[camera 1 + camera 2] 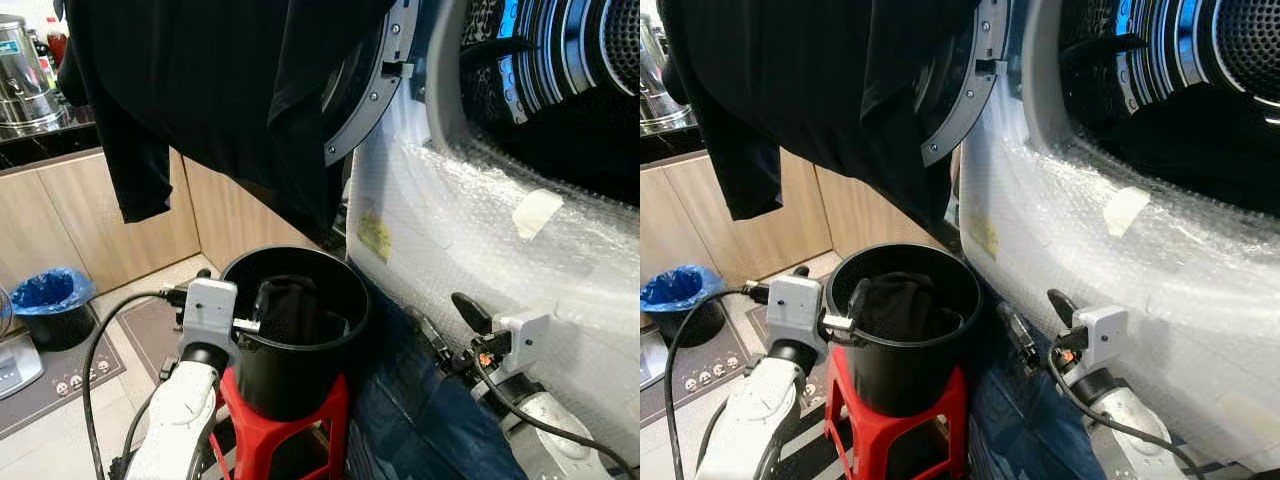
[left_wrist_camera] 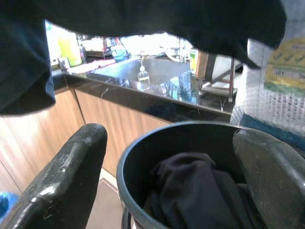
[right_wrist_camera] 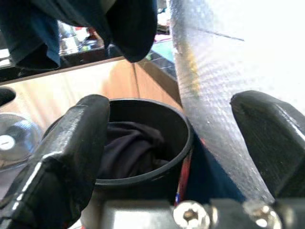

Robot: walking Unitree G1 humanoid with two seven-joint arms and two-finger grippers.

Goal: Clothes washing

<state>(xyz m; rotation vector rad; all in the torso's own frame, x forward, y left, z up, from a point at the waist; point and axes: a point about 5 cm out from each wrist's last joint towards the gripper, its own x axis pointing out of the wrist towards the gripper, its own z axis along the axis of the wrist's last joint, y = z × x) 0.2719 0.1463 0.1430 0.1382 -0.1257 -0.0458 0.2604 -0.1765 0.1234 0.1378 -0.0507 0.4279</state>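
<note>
A black bucket stands on a red stool and holds a dark garment. A black shirt hangs above it, draped from the washing machine's open door. The drum gapes at the upper right, and the machine's front is wrapped in bubble wrap. My left gripper is open at the bucket's left rim, its fingers spread across the opening in the left wrist view. To the right of the bucket, my right gripper is open and empty, close to the wrapped front.
Blue denim cloth lies between the stool and the machine. A bin with a blue liner stands at the left by wooden cabinets. A metal urn sits on the counter. A row of round shapes is printed on the floor mat.
</note>
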